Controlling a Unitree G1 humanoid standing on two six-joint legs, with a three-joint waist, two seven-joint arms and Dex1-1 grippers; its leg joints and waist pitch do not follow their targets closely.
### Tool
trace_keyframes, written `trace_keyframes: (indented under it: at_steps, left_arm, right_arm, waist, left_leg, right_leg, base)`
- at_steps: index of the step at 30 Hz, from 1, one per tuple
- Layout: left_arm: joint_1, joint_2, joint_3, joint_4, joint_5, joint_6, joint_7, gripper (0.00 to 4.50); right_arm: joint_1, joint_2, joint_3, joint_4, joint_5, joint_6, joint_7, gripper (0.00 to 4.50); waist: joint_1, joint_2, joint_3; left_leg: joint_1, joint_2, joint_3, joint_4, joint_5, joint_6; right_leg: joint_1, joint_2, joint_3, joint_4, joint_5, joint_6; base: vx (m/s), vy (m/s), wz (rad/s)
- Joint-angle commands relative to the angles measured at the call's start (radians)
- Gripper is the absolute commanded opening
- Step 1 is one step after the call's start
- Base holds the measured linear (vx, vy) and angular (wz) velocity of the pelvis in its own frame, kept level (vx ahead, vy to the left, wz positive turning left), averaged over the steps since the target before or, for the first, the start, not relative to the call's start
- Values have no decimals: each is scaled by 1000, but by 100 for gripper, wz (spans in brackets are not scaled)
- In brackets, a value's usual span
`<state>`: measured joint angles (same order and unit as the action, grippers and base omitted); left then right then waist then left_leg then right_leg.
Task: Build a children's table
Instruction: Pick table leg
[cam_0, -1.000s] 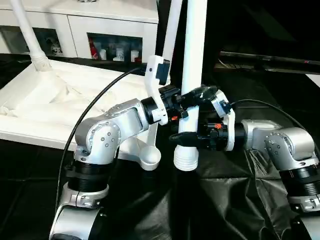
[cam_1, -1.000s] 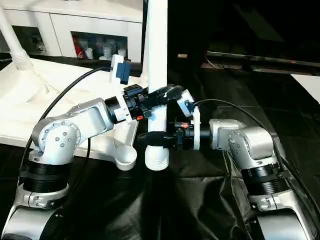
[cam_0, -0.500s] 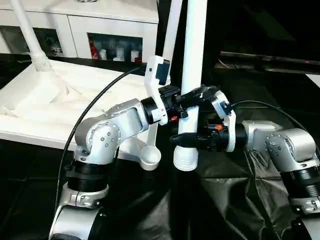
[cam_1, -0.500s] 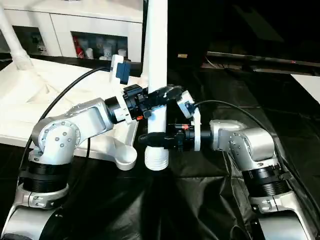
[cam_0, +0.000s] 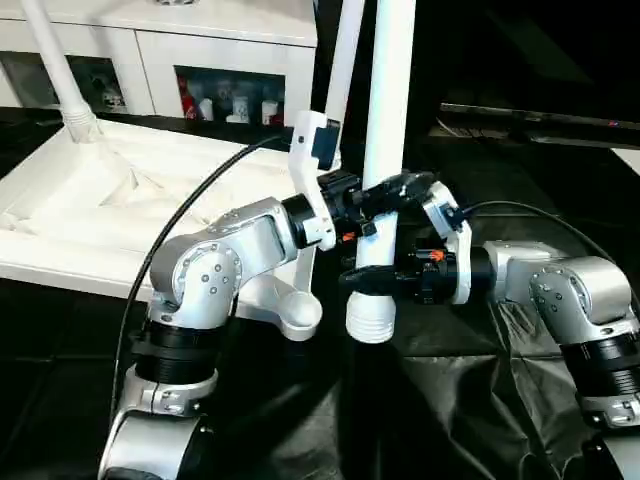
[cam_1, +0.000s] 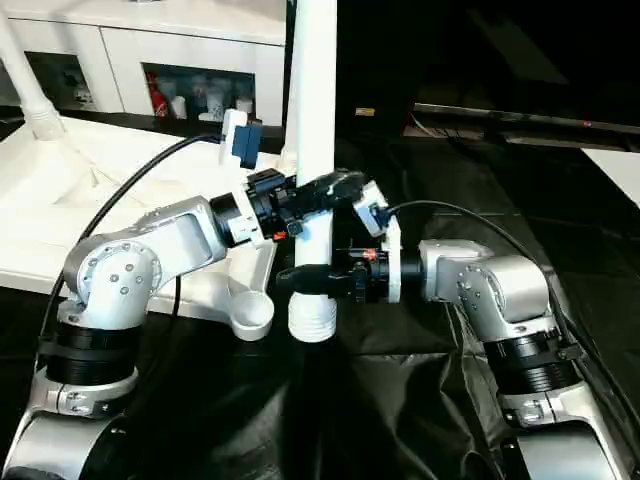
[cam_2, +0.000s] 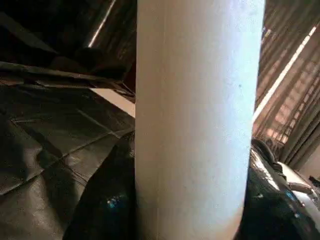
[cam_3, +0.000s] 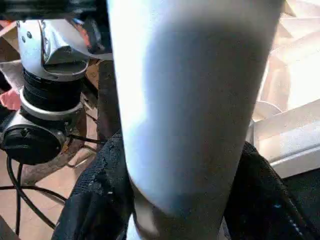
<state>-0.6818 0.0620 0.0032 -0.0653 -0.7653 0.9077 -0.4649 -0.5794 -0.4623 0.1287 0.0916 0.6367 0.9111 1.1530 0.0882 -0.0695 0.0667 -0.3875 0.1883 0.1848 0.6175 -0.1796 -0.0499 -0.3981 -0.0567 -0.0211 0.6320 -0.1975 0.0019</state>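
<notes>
Between the two silver forearms, a long white table leg (cam_0: 385, 130) stood upright, its threaded lower end (cam_0: 370, 320) hanging free above the black cloth (cam_0: 450, 400). It hung just beside an empty round corner socket (cam_0: 298, 316) of the white tabletop (cam_0: 100, 215), not in it. That tabletop lay upside down on the robot's left side, ribbed underside up. Another leg (cam_0: 55, 70) already rose from the far left socket, and a third (cam_0: 342, 60) stood behind the held one at the far right corner.

Both grippers were clamped on the loose leg. The left gripper (cam_0: 385, 195) gripped it higher up, black fingers wrapped around the shaft. The right gripper (cam_0: 368, 278) clasped it lower, just above the threads, its fingers reaching in from the right. From the left wrist camera the shaft (cam_2: 192, 120) stood close between dark fingertips (cam_2: 107, 200). From the right wrist camera the same shaft (cam_3: 190, 110) sat between its own fingers (cam_3: 97, 200), with the tabletop's edge (cam_3: 290, 145) beyond.

Behind the tabletop stood a white cabinet (cam_0: 180, 45) with glass-fronted compartments holding small items. A black cable (cam_0: 190, 215) looped over the left forearm.
</notes>
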Motion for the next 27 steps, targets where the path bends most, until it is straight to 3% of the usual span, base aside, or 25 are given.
trace_keyframes:
  at_steps: [1,6,9,10,12,13,15,16,17,18,19,20,21,23,25,27]
  left_arm:
    - [-5,-10,20,-13,-13,-15,2,269]
    - [18,-35,44,-24,19,-151,-10,307]
    - [31,-78,123,-29,-42,-215,-21,307]
    - [33,-84,136,-31,-52,-219,-17,307]
    - [39,-86,149,-32,-56,-228,-15,307]
    - [55,-84,167,-40,-56,-252,-14,307]
    - [72,-71,182,-56,-46,-276,-1,307]
    - [87,-50,187,-69,-5,-299,35,307]
    - [93,-37,185,-70,24,-308,56,307]
    - [101,-20,180,-69,71,-324,81,307]
    - [117,9,164,-66,154,-366,113,307]
    - [153,52,145,-66,276,-439,151,307]
    - [191,87,135,-72,331,-444,177,307]
    - [245,122,126,-88,395,-465,199,307]
    - [370,161,124,-149,479,-507,219,307]
    - [419,178,115,-173,479,-494,205,307]
  right_arm:
    - [17,-4,-11,-7,7,2,-8,191]
    - [23,20,-48,-15,31,-10,-25,191]
    - [20,43,-93,-26,55,-29,-47,191]
    - [19,47,-102,-30,61,-30,-52,191]
    - [17,51,-124,-34,68,-41,-63,191]
    - [15,52,-163,-44,79,-58,-84,191]
    - [19,45,-204,-62,83,-71,-115,191]
    - [32,41,-227,-84,67,-90,-157,191]
    - [40,42,-235,-94,56,-100,-178,191]
    - [50,43,-241,-105,40,-112,-203,191]
    - [66,46,-246,-121,9,-135,-244,191]
    - [98,63,-251,-144,-52,-187,-323,191]
    - [127,77,-250,-160,-92,-213,-376,191]
    - [169,95,-241,-186,-159,-272,-445,191]
    - [244,181,-238,-205,-324,-499,-632,191]
    - [281,201,-238,-222,-337,-507,-664,191]
  waist:
    - [0,2,-79]
    - [2,5,-78]
    - [1,7,-79]
    - [2,16,-79]
    - [1,17,-79]
    - [3,30,-79]
    - [1,24,-79]
    - [3,39,-79]
    - [-1,34,-78]
    - [-1,43,-79]
    - [-2,50,-77]
    - [-5,44,-77]
    - [-7,45,-77]
    - [-9,58,-80]
    - [-16,60,-79]
    - [-26,67,-78]
  left_leg:
    - [24,37,-12,-63,-79,-4]
    - [23,38,-14,-65,-93,-3]
    - [24,39,-13,-65,-106,-11]
    - [24,38,-14,-66,-108,-15]
    - [25,37,-14,-67,-119,-16]
    - [26,38,-17,-67,-120,-20]
    - [27,38,-15,-68,-136,-22]
    - [28,38,-18,-69,-134,-27]
    - [28,38,-17,-69,-140,-28]
    - [29,36,-17,-69,-143,-30]
    - [28,38,-20,-71,-151,-31]
    - [26,38,-22,-73,-148,-30]
    - [25,36,-21,-73,-149,-34]
    - [26,35,-22,-74,-169,-54]
    - [21,37,-23,-77,-182,-76]
    - [26,32,-23,-80,-231,-78]
  right_leg:
    - [53,-66,31,-65,-56,-230]
    - [54,-69,31,-69,-68,-230]
    - [53,-68,31,-69,-65,-231]
    - [53,-68,31,-68,-54,-237]
    - [53,-66,30,-69,-52,-236]
    - [53,-66,30,-66,-49,-235]
    - [54,-65,30,-70,-61,-230]
    - [52,-64,29,-69,-59,-222]
    - [52,-61,29,-71,-59,-214]
    - [51,-61,29,-69,-62,-213]
    - [49,-59,28,-76,-78,-190]
    - [51,-61,29,-78,-98,-158]
    - [51,-61,29,-78,-112,-149]
    - [46,-62,29,-81,-168,-133]
    - [38,-66,28,-83,-192,-126]
    - [34,-59,28,-85,-233,-121]
  base:
    - [0,0,0]
    - [0,0,0]
    - [0,0,0]
    - [0,0,0]
    - [0,0,0]
    - [0,0,0]
    - [0,0,0]
    - [0,0,0]
    - [0,0,0]
    - [0,0,0]
    - [0,0,0]
    - [0,0,0]
    - [0,0,0]
    - [0,0,0]
    - [0,0,0]
    - [0,0,0]
